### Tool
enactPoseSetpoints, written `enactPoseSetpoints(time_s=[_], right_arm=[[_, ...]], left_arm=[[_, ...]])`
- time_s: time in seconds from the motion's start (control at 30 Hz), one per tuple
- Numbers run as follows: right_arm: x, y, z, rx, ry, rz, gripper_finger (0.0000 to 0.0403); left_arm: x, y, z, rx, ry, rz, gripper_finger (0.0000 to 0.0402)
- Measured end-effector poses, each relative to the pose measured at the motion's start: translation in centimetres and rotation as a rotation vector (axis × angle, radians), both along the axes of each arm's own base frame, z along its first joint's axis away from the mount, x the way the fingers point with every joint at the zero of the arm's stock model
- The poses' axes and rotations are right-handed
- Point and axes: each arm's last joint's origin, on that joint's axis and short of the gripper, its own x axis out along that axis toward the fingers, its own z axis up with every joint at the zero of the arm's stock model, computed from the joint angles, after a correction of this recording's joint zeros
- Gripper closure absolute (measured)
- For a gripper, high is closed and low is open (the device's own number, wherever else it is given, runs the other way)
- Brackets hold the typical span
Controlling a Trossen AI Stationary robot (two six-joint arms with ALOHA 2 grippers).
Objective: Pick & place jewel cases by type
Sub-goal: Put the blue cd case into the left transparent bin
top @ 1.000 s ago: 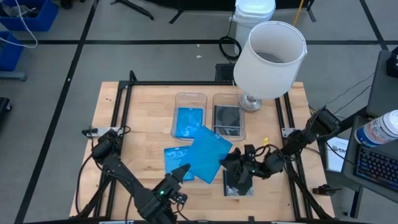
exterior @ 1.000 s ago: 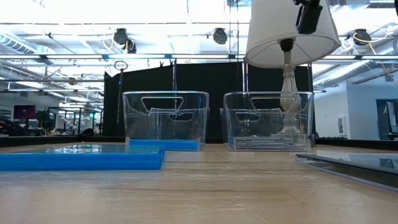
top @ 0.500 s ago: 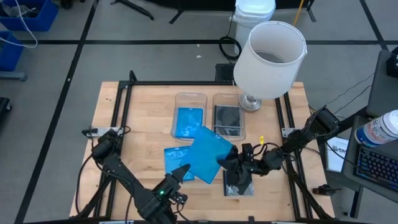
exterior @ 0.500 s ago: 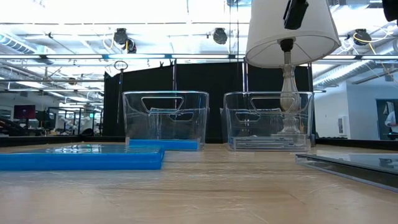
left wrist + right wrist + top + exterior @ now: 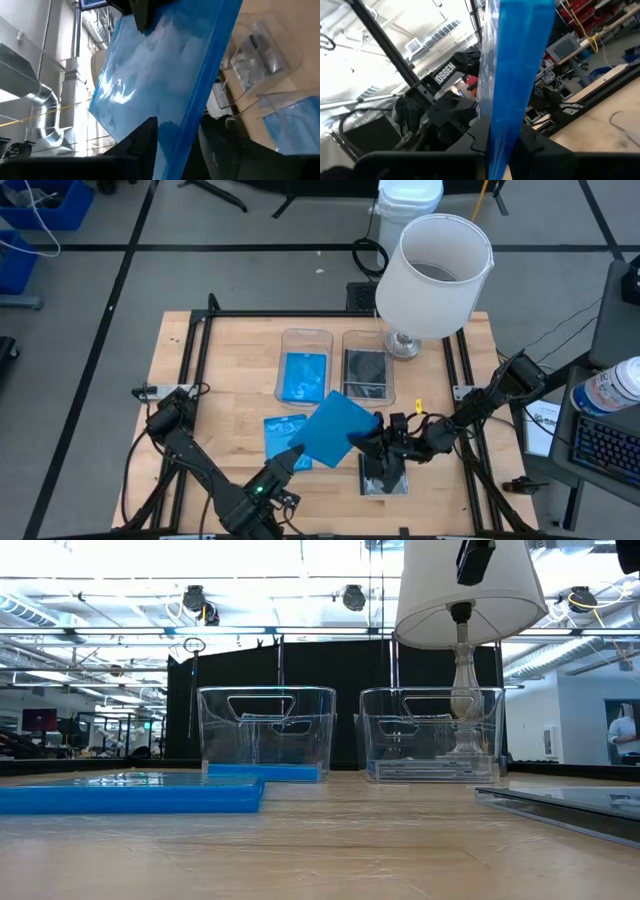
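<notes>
A bright blue jewel case [image 5: 336, 428] hangs tilted above the table's near middle, between my two grippers. My right gripper [image 5: 373, 438] is shut on it from the right. My left gripper [image 5: 297, 453] is open, with a finger on either side of the case's near-left corner [image 5: 175, 150]. A second blue case [image 5: 282, 436] lies flat on the table below. A dark square case [image 5: 385, 476] lies flat to the near right. Behind them stand two clear bins. The left bin [image 5: 305, 340] has a blue case [image 5: 304, 375] lying in it, and the right bin [image 5: 367, 340] a dark case [image 5: 366, 370]. My right gripper pinches the blue case's right edge [image 5: 506, 131] between its two fingers [image 5: 481, 134]. The fingers come from the table's right, nearly level and tipped a little upward. The case is lifted clear of the table and stands tilted on edge, reaching away from the fingers toward my left gripper.
A table lamp with a big white shade [image 5: 435, 275] stands at the far right, its glass base [image 5: 403, 345] beside the right bin. A black frame rail [image 5: 200, 370] borders the wooden top. Bare wood lies left of the bins.
My right gripper has shut on the blue case's right edge and rolled at the wrist, staying in place. The case has tipped with it and now shows a narrower face from above. Its near-left corner stays by my left gripper.
</notes>
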Motion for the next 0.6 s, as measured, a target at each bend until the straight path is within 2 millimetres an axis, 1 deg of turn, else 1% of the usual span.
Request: enactPoseSetpoints(time_s=[0.07,0.13,0.17,0.23,0.3,0.37,0.4,0.47,0.53,0.6], right_arm=[[-0.1,0.1,0.0,-0.036,0.007,-0.007,0.0377],[-0.1,0.2,-0.2,-0.094,0.031,-0.021,0.0380],[-0.1,0.3,-0.3,-0.122,0.043,-0.026,0.0381],[-0.1,0.4,-0.5,-0.154,0.059,-0.029,0.0381],[0.0,0.4,-0.6,-0.172,0.075,-0.029,0.0381],[0.1,0.4,-0.8,-0.193,0.092,-0.033,0.0381],[0.1,0.3,-0.9,-0.212,0.105,-0.037,0.0381],[0.2,0.3,-1.1,-0.257,0.127,-0.044,0.0381],[0.2,0.3,-1.3,-0.300,0.151,-0.047,0.0381],[0.3,0.4,-1.6,-0.345,0.181,-0.048,0.0381]], left_arm=[[-0.8,-0.4,0.6,-0.033,0.001,-0.018,0.0251],[-2.0,-0.8,1.7,-0.126,-0.016,-0.032,0.0248],[-2.9,-1.1,2.3,-0.206,-0.031,-0.037,0.0247],[-4.5,-1.1,4.0,-0.420,-0.064,-0.021,0.0248],[-6.3,-0.7,5.7,-0.640,-0.063,0.013,0.0254],[-8.5,0.1,6.8,-0.783,-0.055,0.030,0.0267],[-9.4,0.6,7.0,-0.815,-0.063,0.027,0.0275],[-11.4,1.7,6.7,-0.851,-0.074,-0.003,0.0297],[-13.2,3.2,5.7,-0.917,-0.115,-0.045,0.0320],[-14.7,5.1,4.6,-1.011,-0.163,-0.092,0.0346]])
